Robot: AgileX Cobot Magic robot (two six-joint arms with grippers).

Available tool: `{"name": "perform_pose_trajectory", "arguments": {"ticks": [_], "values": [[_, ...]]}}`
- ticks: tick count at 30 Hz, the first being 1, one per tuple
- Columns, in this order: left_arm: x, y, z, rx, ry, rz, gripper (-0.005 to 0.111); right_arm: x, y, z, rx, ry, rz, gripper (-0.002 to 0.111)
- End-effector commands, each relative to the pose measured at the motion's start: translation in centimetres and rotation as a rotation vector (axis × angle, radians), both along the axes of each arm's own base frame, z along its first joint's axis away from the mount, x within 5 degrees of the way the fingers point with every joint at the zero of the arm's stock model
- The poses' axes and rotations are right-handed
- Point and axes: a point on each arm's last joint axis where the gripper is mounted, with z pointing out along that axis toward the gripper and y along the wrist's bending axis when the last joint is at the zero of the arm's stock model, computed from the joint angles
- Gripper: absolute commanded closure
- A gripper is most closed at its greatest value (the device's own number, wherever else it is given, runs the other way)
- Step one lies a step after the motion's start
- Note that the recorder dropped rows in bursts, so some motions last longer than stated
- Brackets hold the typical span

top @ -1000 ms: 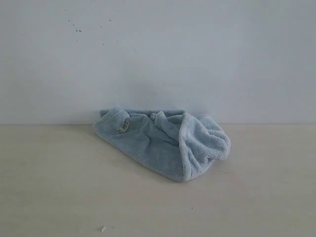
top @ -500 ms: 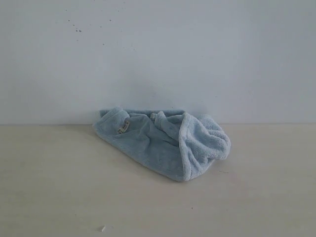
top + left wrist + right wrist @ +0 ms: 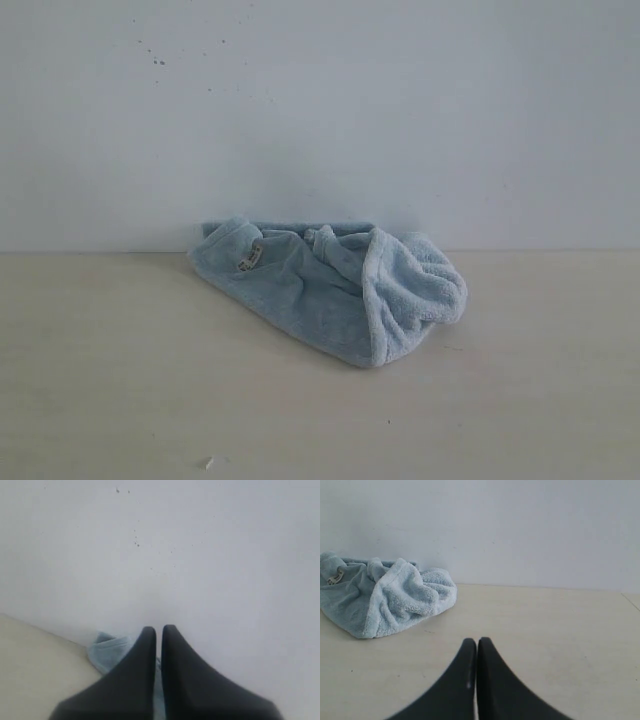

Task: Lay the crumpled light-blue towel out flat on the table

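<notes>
The pale grey-blue towel (image 3: 330,285) lies crumpled in a heap on the beige table (image 3: 120,380), close against the white wall, with a small white tag (image 3: 250,257) on its left fold. Neither arm shows in the exterior view. My left gripper (image 3: 158,630) is shut and empty, held away from the towel (image 3: 107,652), which peeks out behind its fingers. My right gripper (image 3: 477,642) is shut and empty above bare table, with the towel (image 3: 385,597) farther off toward the wall.
A white wall (image 3: 320,110) with a few dark specks rises right behind the towel. A small white scrap (image 3: 208,463) lies near the table's front edge. The table's edge (image 3: 629,597) shows in the right wrist view.
</notes>
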Motion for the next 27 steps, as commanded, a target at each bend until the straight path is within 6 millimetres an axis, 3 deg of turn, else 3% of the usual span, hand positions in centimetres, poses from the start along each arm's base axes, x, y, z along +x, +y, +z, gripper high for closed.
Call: {"name": "perform_pose_trajectory", "arguments": {"ticks": [1,4,9,17,20,24,27], "values": [[0.0,0.0,0.1,-0.142,0.002,-0.025,0.103,0.0,0.0,0.1,-0.002,-0.015,0.001,0.108],[-0.1,0.0,0.2,-0.168,-0.009,-0.032,0.103,0.0,0.0,0.1,-0.002,-0.015,0.001,0.108],[-0.2,-0.1,1.4,-0.029,-0.047,-0.026,0.103,0.0,0.0,0.1,-0.002,-0.015,0.001,0.108],[2.8,-1.8,2.5,0.140,0.030,-0.129,0.103,0.0,0.0,0.1,-0.002,-0.015,0.001,0.108],[4.9,-3.1,2.5,0.205,0.094,-0.225,0.103,0.0,0.0,0.1,-0.002,-0.015,0.001,0.108],[9.4,-4.3,2.4,0.260,0.224,-0.267,0.101,0.0,0.0,0.1,-0.002,-0.015,0.001,0.108],[14.2,-5.8,2.1,0.285,0.263,-0.327,0.084,0.0,0.0,0.1,-0.002,-0.015,0.001,0.108]]}}
